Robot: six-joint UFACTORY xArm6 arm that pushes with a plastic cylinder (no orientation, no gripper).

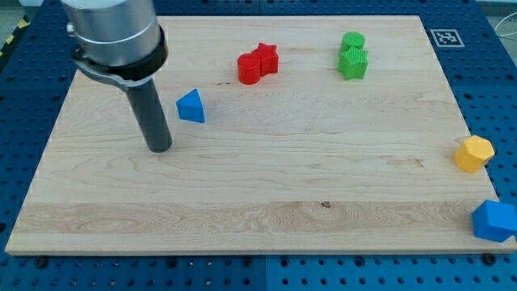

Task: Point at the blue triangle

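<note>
The blue triangle (191, 107) lies on the wooden board (266, 186) in the upper left part of the view. My tip (161, 149) rests on the board just to the left of and below the triangle, a short gap apart from it. The dark rod rises from the tip to the grey arm at the view's top left.
A red cylinder (250, 69) touches a red star (266, 56) at the top middle. A green cylinder (352, 41) and a green star (353, 63) sit at the top right. A yellow hexagon (473, 153) and a blue block (494, 221) sit at the right edge.
</note>
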